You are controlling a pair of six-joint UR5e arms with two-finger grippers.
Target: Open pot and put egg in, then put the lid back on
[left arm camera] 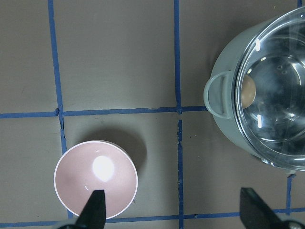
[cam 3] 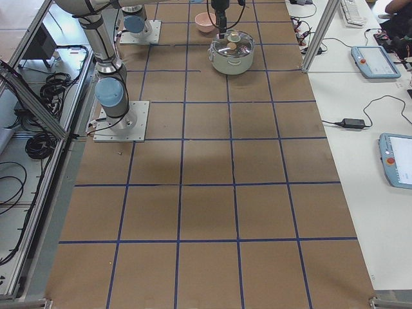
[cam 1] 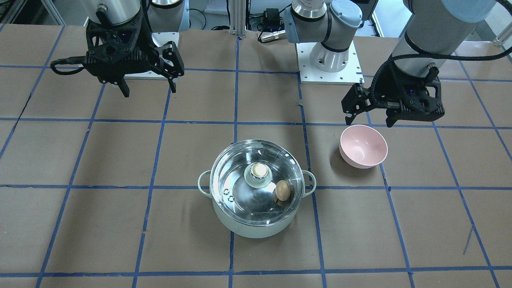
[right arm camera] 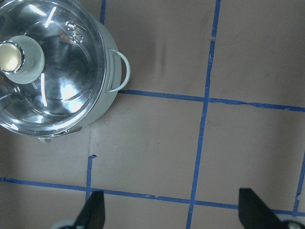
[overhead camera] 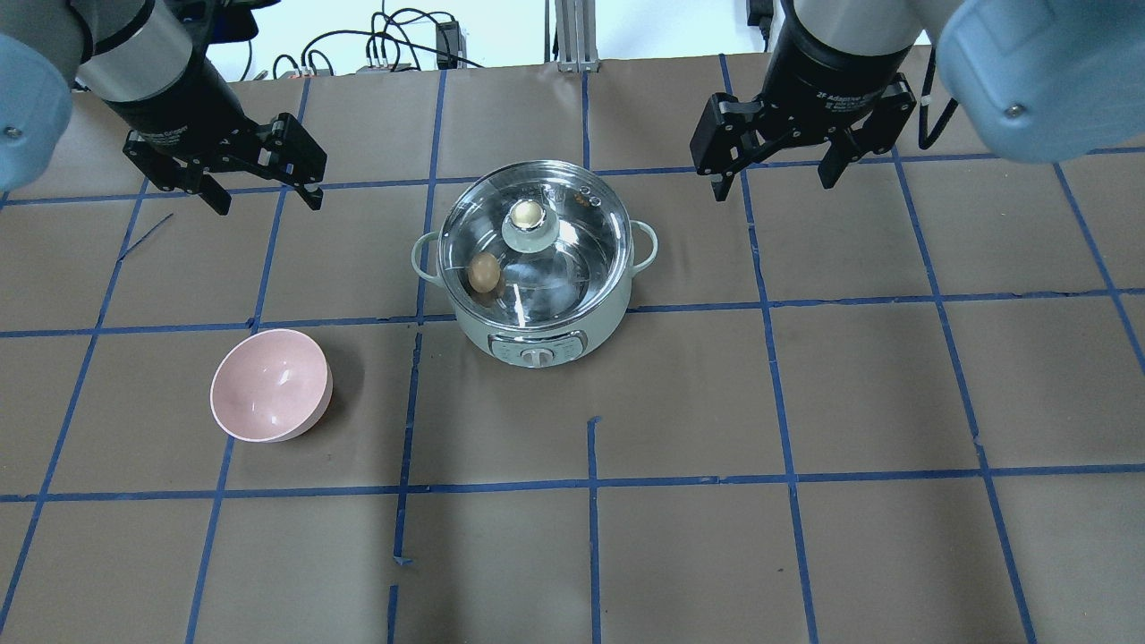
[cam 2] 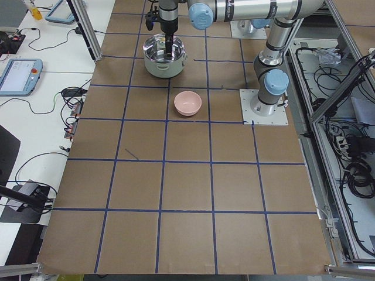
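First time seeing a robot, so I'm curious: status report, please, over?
Left pincer, right pincer: open, empty. Small brown egg inside mint-green pot, clear glass lid on. Pink bowl stands apart.

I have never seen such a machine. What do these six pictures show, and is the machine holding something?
It is a robot with two arms at a table. Two pictures look down on it from opposite sides, two look along it from its ends, and two come from wrist cameras. On the table stand a mint-green pot with its glass lid on, an egg inside, and an empty pink bowl. The left gripper and the right gripper are open and hold nothing.
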